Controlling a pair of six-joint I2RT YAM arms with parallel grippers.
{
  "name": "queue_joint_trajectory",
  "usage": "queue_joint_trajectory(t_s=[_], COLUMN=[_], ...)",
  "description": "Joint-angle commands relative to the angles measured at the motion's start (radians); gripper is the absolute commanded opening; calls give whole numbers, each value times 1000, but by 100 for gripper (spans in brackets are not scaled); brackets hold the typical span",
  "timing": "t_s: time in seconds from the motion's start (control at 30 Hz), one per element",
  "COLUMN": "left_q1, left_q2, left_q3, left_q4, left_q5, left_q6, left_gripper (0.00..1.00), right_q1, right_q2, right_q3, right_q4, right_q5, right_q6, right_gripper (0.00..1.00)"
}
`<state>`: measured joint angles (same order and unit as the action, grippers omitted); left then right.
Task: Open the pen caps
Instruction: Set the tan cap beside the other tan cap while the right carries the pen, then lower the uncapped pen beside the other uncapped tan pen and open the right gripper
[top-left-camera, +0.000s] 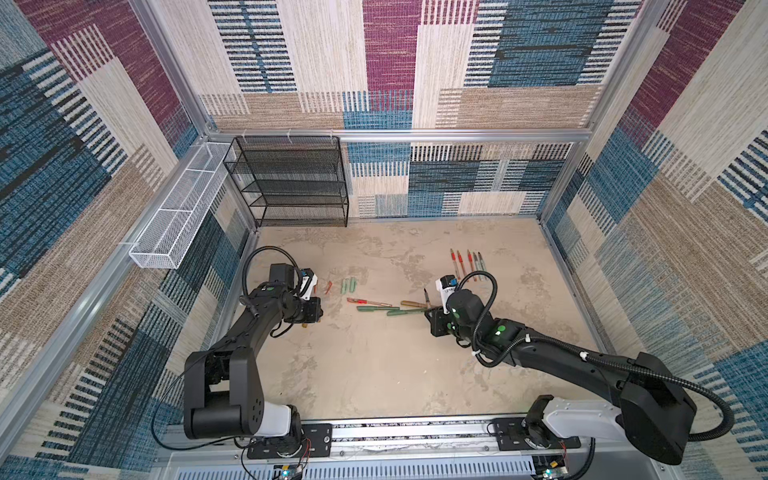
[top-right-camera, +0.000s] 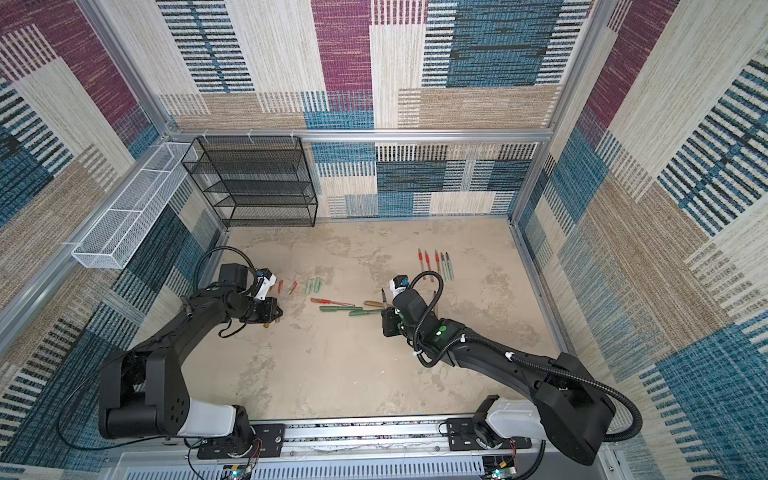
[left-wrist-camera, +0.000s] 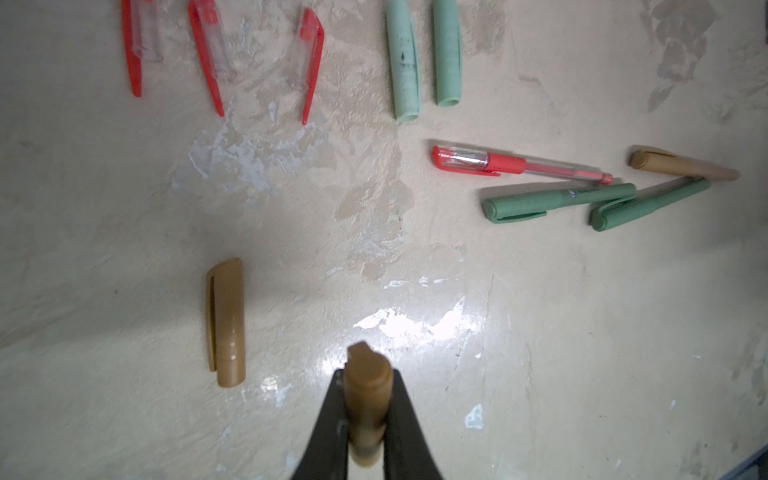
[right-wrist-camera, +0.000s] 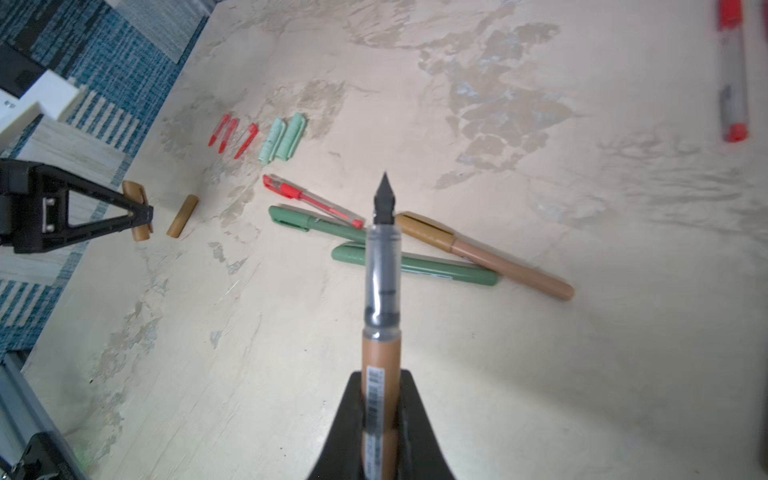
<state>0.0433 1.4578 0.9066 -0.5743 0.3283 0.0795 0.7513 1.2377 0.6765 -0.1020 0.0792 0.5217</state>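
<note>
Over the beige table (left-wrist-camera: 540, 332), left tool (left-wrist-camera: 368, 378) clamps a bronze cap (left-wrist-camera: 368, 403), right tool (right-wrist-camera: 380, 384) an uncapped brown pen (right-wrist-camera: 382, 266).

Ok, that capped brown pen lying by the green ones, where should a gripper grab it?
Grip the capped brown pen by its pale barrel near the tail, coming straight down, jaws across its width. It lies flat; a green pen crowds its middle, but the tail is clear and the cap is left free to pull.
</note>
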Motion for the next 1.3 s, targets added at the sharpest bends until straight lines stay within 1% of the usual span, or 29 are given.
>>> queue_joint_trajectory(t_s=[0.0, 0.2, 0.33, 0.63, 0.77, 1.0, 1.27], left_q1=[-2, -5, -5, -20, -20, -26, -30], left_q2=[40, 121, 180, 252, 258, 236, 142], left_q3=[18, 41, 66, 112, 113, 115, 98], left_q4=[-27, -32, -43, -59, -54, -58, -63], left_q5=[-62, -114, -113, -163, -170, -165, -135], left_q6=[44, 55, 40, 49, 41, 20, -13], left_gripper=[0, 0, 2, 11, 16, 22, 29], right_q1=[-28, -97, -135, -180, -196, -214, -228], right_q2=[-31, -53, -63, -69, -68, -62, -55], right_q3=[-22, -32, -44, -52, -60, -47, -18], right_q4=[-25, -71, -73, -88, -83, -105, -149], right_q5=[1, -22, -42, -59, -65, -68, -65], right_q6=[-3, -16, -20, -35, -38, -45, -45], right_gripper=[0, 1, 1, 1, 2, 2, 2])
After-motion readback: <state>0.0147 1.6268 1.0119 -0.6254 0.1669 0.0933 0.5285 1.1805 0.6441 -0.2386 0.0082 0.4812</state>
